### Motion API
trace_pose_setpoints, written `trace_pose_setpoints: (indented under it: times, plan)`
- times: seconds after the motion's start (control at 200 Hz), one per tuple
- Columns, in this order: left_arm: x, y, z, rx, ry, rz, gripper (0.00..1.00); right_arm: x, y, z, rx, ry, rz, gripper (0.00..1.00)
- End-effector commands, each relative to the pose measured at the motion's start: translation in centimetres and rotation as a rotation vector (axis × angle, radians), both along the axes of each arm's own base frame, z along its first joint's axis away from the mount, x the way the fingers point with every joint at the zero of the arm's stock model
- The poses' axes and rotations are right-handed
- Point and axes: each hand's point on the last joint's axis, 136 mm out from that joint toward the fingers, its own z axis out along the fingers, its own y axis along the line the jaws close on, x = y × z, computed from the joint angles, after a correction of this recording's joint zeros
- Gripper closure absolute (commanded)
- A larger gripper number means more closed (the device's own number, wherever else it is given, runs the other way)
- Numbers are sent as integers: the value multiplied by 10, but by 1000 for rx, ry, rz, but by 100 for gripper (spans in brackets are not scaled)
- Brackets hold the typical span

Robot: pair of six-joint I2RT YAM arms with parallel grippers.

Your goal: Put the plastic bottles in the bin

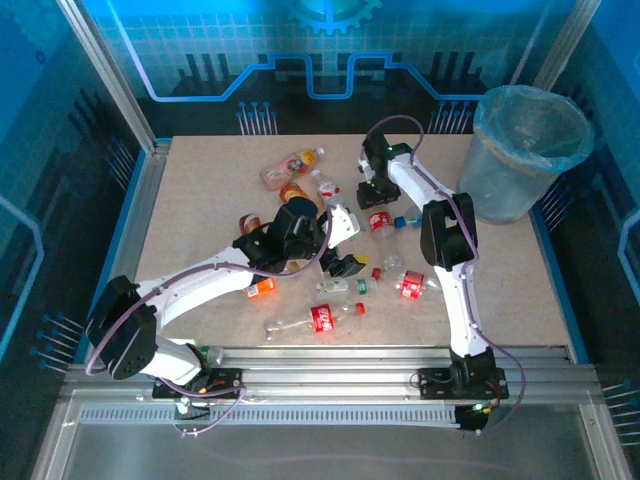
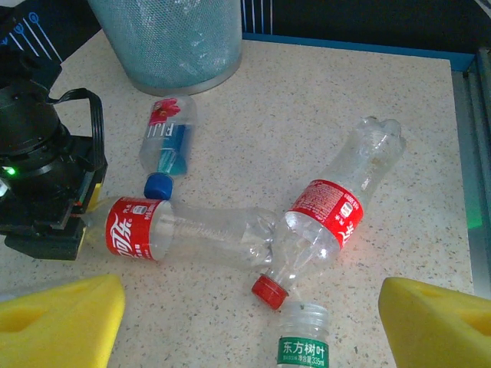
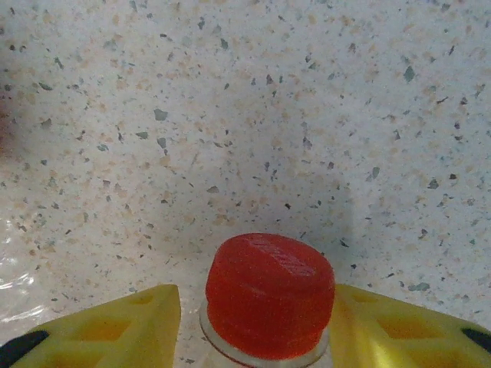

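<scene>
Roughly a dozen plastic bottles (image 1: 325, 318) are lying scattered mid-table, mostly well apart from the bin (image 1: 500, 190), which is standing at the far right corner. Its pale liner is showing nothing inside from above. Step in hand, by judgement: a pickup. Right gripper (image 3: 261, 310) is straddling the red cap (image 3: 268, 291) of a red-labelled clear bottle (image 2: 138, 228); whether it is clamping cannot be told. Left gripper (image 2: 252, 299) is hovering spread wide over other bottles, holding nothing. Next move is calling for a firm squeeze, a lift and a swing binward.
</scene>
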Motion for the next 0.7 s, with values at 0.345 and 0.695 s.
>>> trace_pose_setpoints:
  times: [0.345, 0.695]
  plan:
    - [7, 2, 10, 10, -50, 27, 13, 12, 4, 103, 25, -191, 66, 78]
    - [23, -13, 90, -128, -15, 112, 14, -1, -13, 303, 205, -636, 55, 80]
